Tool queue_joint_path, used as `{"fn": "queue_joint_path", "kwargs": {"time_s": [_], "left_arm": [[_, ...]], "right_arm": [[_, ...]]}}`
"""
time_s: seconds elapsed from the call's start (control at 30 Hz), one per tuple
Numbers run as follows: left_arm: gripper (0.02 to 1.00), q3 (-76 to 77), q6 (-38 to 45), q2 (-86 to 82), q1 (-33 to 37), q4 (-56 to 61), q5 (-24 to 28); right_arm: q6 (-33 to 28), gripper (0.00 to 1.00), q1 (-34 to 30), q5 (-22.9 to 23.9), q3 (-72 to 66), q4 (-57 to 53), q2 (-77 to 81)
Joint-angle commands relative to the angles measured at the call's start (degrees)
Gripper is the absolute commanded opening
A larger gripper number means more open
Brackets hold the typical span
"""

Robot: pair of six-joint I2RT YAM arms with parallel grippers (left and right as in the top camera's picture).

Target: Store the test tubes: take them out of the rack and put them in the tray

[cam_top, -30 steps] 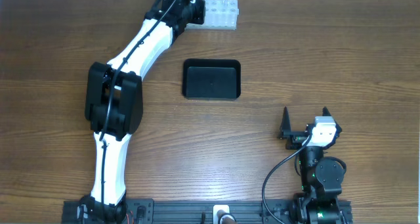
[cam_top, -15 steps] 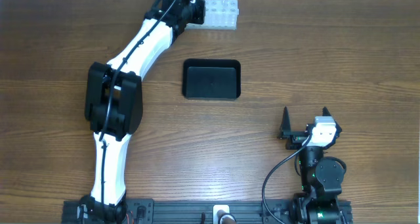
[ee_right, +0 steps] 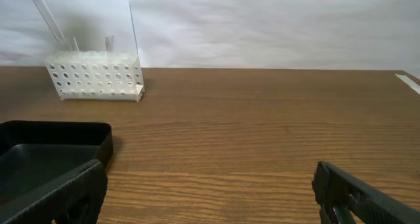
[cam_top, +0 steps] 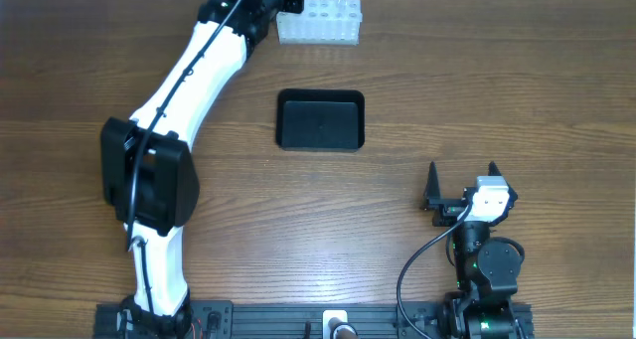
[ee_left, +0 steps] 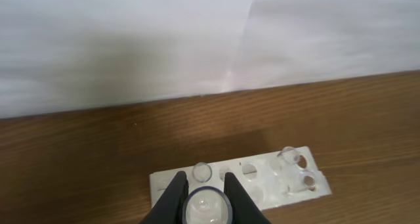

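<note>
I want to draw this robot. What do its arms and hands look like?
The left arm is white with chunky black joints and a black cable. The right arm is black with a white block and a looping cable. The left hand and right hand have black fingers.

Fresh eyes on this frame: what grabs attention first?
The white left arm stretches to the far edge of the table, where the left tool clamps a test tube above the white rack. Mid-table, the black tray has no tubes in it. The right tool sits open near its base.
</note>
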Motion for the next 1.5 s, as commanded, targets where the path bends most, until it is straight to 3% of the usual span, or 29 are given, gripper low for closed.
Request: {"fn": "queue_joint_path", "kwargs": {"time_s": [0.03, 0.13, 0.4, 0.63, 1.5], "left_arm": [[0.04, 1.4, -1.0, -6.1, -0.2, -4.6, -0.7], [0.04, 1.4, -4.2, -8.9, -0.4, -11.8, 0.2], [0.04, 1.4, -10.8, -11.6, -1.2, -33.5, 9.2], [0.04, 1.4, -10.6, -8.4, -4.3, -46.4, 8.3], [0.038, 1.4, -10.6, 8.0, -4.8, -44.4, 8.4]], "right_arm": [[-0.2, 0.991, -0.4, -0.3, -0.3, -0.2, -0.6], [-0.2, 0.993, -0.4, -0.3, -0.3, -0.2, -0.6], [-0.2, 0.991, -0.4, -0.3, -0.3, -0.2, -0.6], [-0.2, 0.993, -0.4, -0.3, -0.3, -0.2, -0.6], [-0.2, 0.991, -0.4, -0.3, -0.3, -0.2, -0.6]]}}
